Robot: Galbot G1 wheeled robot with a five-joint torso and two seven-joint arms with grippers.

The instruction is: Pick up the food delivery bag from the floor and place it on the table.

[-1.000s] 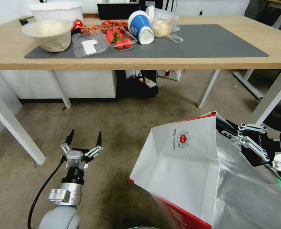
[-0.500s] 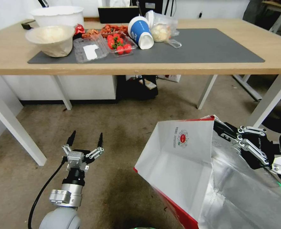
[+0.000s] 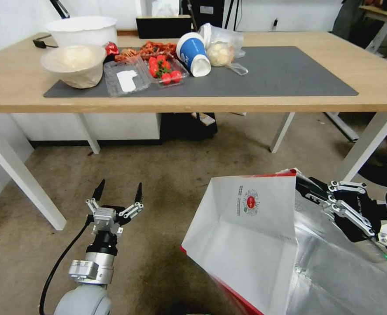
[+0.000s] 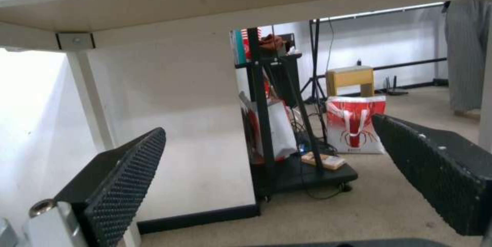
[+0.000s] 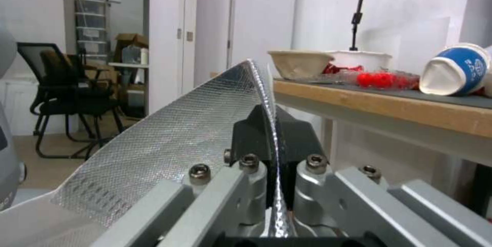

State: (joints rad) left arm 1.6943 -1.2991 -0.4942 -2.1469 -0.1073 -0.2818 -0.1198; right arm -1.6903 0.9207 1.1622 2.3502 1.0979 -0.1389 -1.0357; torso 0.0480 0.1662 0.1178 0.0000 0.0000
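The right hand [image 3: 309,188] is clamped shut on the top rim of a large boxy white paper delivery bag with red side panels and silver foil lining [image 3: 255,236]. In the right wrist view the two dark fingers [image 5: 256,131] press together with a thin sheet of the foil-lined wall [image 5: 179,154] pinched between them. In the head view the hand grips at the bag's far right upper corner, next to the red edge, so nearly all of the bag lies to the left of the hand and below it. The bag is tilted, its white front panel with a small round red logo [image 3: 251,202] facing the camera and its open foil interior turned upward. It sits low, over the worn brownish-grey carpeted floor [image 3: 167,175], short of the near edge of the large light-wood counter on white legs [image 3: 290,103]; whether its base touches the carpet cannot be told.

The left hand [image 3: 117,194] hangs low over the carpet, well apart from the bag, with its black ribbed fingers [image 4: 123,185] spread wide and holding nothing.

On the counter, a dark grey rectangular mat [image 3: 285,74] runs along the middle. Toward its left end stand a pale paper bowl [image 3: 73,63], a clear plastic tray of red tomatoes [image 3: 165,70] and a blue and white paper cup lying on its side [image 3: 193,52]. The mat's right end is bare.
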